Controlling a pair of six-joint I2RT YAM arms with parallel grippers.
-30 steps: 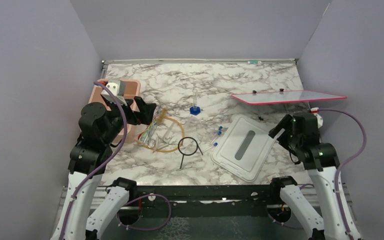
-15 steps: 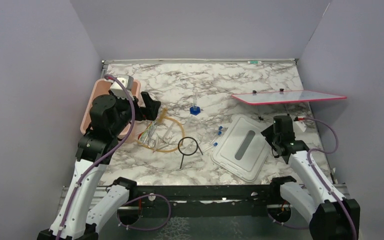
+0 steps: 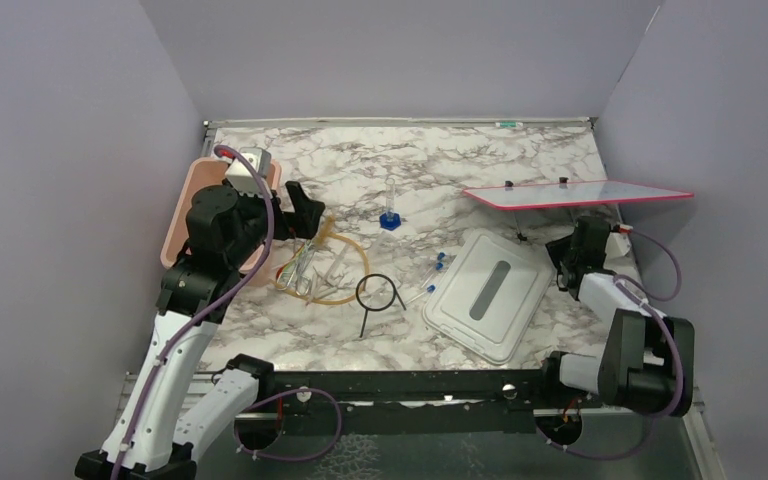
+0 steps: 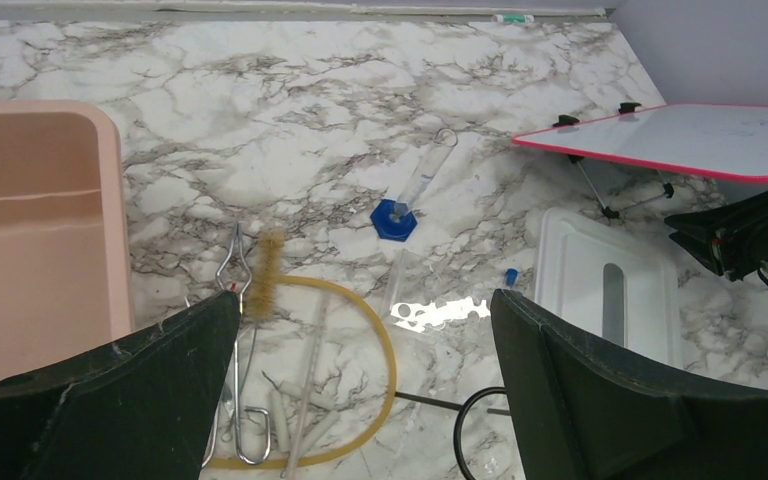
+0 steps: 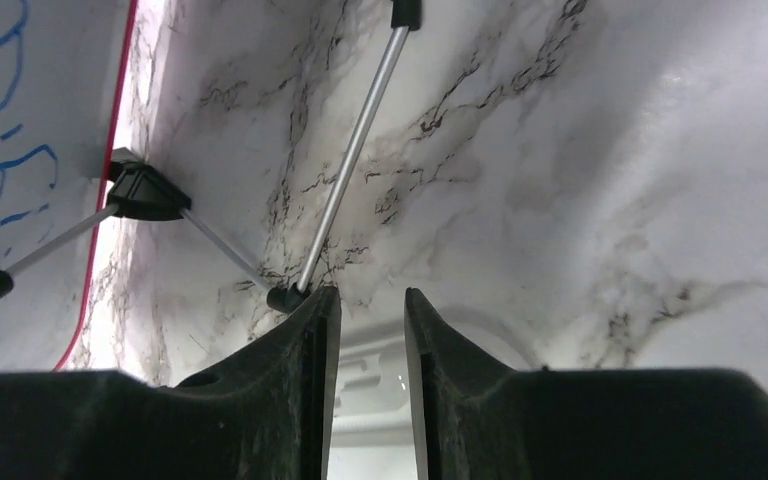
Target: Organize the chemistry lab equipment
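Counter (image 3: pixel 460 160): glossy white, grey marble veining.

Left claw (image 4: pixel 365 298): spread wide, nothing between the matte black fingers; hangs above the amber rubber tubing loop (image 4: pixel 393 365).

Right claw (image 5: pixel 370 295): fingers close together with a narrow gap, nothing pinched; sits low over the counter beside a thin metal leg of the red-framed whiteboard (image 3: pixel 580 192). Blue marker strokes on the board, not readable.

Chemistry lab equipment: loose on the counter between the pink rectangular plastic tub (image 4: pixel 30 220) and the white rectangular lid (image 3: pixel 460 300) with its grey slot.
- Metal tongs (image 3: pixel 298 272): shiny wire, flat inside the tubing loop, beside a tan bristle brush (image 4: pixel 265 265).
- Blue-based clear vial (image 4: pixel 393 217): hexagonal base, slim tube, upright.
- Black ring tripod (image 3: pixel 367 312): round ring, splayed legs, standing.
- Clear blue-capped tubes (image 3: pixel 439 262): just beside the lid's left edge.
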